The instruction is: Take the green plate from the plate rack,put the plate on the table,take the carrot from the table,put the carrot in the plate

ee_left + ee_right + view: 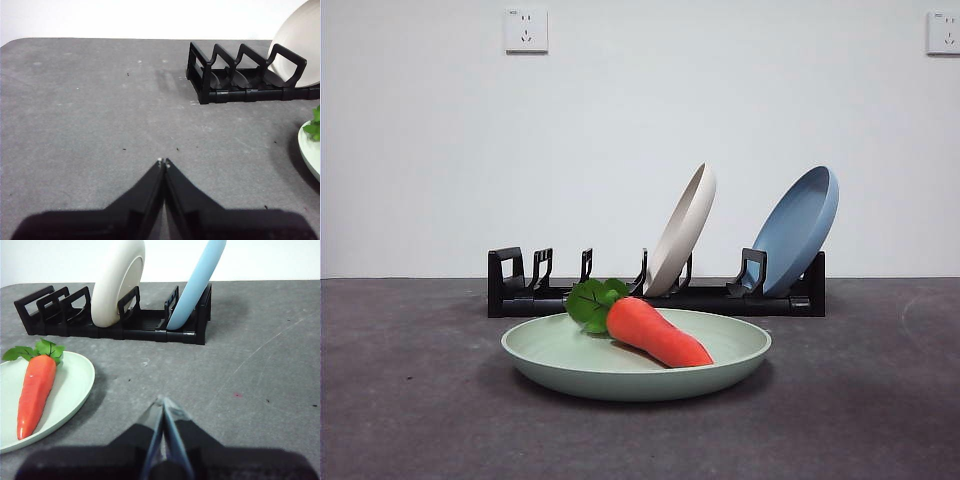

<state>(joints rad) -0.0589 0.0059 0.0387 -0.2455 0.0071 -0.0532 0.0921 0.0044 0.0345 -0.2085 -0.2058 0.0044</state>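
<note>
Matte green plate (740,362), black plastic plate rack (720,298), rough table (410,400).

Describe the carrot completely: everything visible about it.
The carrot is an orange-red, tapered toy with a smooth matte skin and a tuft of bright green leaves at its thick end. It lies on its side inside the green plate, resting on the plate's floor, leaves toward the plate rack and tip toward the front rim. Nothing else touches it; both claws are shut and away from it, over bare table.

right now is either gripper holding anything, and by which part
Nothing is held. The left gripper and right gripper are shut and empty; the orange-red toy carrot lies in the sage-green plate.
</note>
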